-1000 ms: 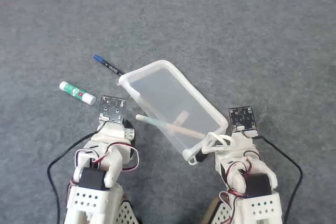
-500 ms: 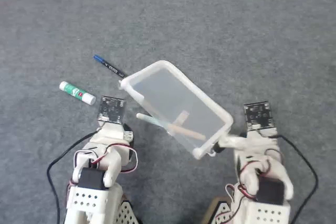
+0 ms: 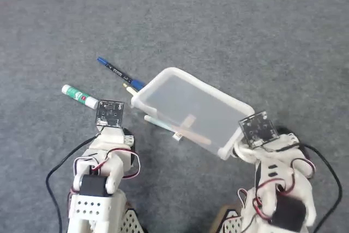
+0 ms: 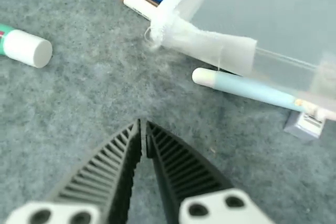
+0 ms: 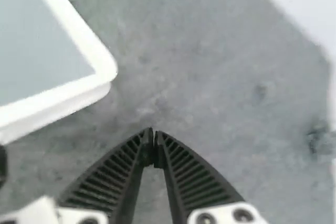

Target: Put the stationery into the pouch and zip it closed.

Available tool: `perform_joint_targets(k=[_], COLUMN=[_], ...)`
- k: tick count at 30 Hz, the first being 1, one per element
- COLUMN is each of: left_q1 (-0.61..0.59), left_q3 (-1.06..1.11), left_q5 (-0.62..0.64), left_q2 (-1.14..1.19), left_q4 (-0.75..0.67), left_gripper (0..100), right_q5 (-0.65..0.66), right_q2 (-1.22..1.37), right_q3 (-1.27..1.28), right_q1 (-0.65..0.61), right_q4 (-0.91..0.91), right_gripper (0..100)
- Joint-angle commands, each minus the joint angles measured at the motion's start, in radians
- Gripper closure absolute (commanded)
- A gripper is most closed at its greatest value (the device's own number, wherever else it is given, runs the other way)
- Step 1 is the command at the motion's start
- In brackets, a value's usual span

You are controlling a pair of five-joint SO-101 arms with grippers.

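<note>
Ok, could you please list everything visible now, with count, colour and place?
mat: one, grey, under everything
pouch: one, translucent white, mid-mat
blue pen: one, blue-black, at pouch's far-left corner
cream pen: one, cream, beside blue pen
light blue pen: one, partly under pouch's near edge
glue stick: one, green-white, left of pouch
small block: one, pale, beside light blue pen
left jaws: black, shut, over mat
right jaws: black, shut, over mat

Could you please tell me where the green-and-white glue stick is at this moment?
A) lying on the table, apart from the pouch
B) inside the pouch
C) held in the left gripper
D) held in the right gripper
A: the glue stick lies on the grey table, clear of the pouch, and the left gripper near it is shut on nothing.
</note>
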Motion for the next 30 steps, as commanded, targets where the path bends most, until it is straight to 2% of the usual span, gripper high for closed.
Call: perform_joint_targets(k=[1,6,11,15,21,27,30], left_q1=[0.000,0.000,0.000,-0.002,-0.002,0.008,0.008], left_q3=[-0.053,-0.053,-0.053,-0.053,-0.064,-0.176,-0.277], left_q5=[0.006,0.006,0.006,0.006,0.006,0.011,0.011], left_q2=[-0.020,-0.020,-0.020,-0.020,-0.020,-0.020,-0.020], left_q4=[-0.003,-0.003,-0.003,-0.003,-0.003,-0.003,0.014], left_gripper=[99,99,99,99,99,99,93], right_q5=[-0.038,-0.133,-0.192,-0.192,-0.199,-0.301,-0.353], right_q2=[0.001,0.002,-0.001,-0.008,-0.008,-0.007,-0.001], right_q3=[-0.123,-0.226,-0.330,-0.344,-0.342,-0.338,-0.338], right_q1=[0.018,0.065,0.113,0.111,0.107,0.041,-0.022], right_q4=[0.004,0.012,-0.004,-0.108,-0.243,-0.180,-0.150], right_gripper=[98.9,96.9,80.8,71.5,72.4,72.3,72.3])
